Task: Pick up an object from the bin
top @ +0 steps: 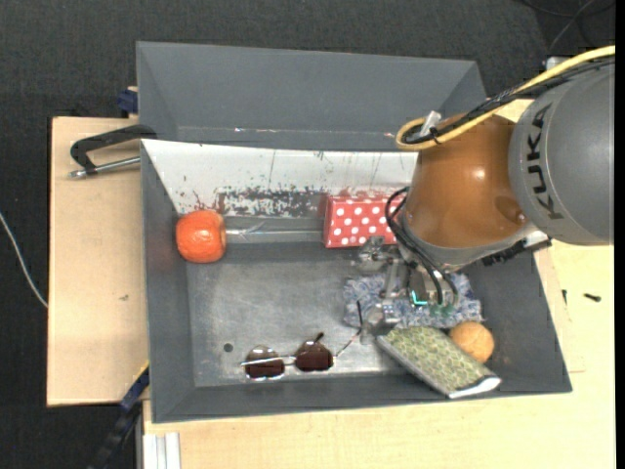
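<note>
Grey bin (273, 291), right side: hand (402, 296) partly hidden above blue patterned thing (357, 293), its grip unreadable.

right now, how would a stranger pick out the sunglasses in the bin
Find the grey bin and look along its front wall, nearest the camera. Left of the green patterned pad, the sunglasses lie flat on bare floor. They are the only thing with two dark lenses, apart from the rest.

Bright, even light falls from above onto the bin (273, 301) floor. A glossy highlight gleams on the orange wrist cover (469, 184), with dim shadow underneath it.
</note>
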Controlling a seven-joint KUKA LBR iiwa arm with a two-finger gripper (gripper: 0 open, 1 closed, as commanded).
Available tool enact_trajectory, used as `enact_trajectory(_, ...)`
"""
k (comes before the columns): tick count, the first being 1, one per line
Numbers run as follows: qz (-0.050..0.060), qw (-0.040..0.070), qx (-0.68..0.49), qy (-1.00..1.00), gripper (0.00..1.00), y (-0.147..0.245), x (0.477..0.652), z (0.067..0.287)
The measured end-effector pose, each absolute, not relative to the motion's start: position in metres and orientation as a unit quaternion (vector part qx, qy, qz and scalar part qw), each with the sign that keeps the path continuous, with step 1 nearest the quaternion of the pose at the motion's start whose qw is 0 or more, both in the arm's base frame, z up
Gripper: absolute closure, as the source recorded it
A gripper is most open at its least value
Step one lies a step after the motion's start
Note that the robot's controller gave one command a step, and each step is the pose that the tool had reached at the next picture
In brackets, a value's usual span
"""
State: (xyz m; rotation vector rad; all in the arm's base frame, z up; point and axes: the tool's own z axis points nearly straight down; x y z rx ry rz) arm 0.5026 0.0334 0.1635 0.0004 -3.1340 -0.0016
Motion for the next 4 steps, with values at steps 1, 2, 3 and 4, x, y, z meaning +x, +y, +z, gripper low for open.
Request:
enact_trajectory(1, -0.001, -0.001, 0.000, -1.000, 0.00, 0.033, 0.505, 0.168)
enact_trajectory(2, -0.001, -0.004, 0.003, -1.000, 0.00, 0.002, 0.532, 0.109)
enact_trajectory(3, -0.002, -0.002, 0.019, -1.000, 0.00, -0.030, 0.562, 0.070)
enact_trajectory(4, -0.002, -0.006, 0.013, -1.000, 0.00, -0.029, 0.554, 0.073)
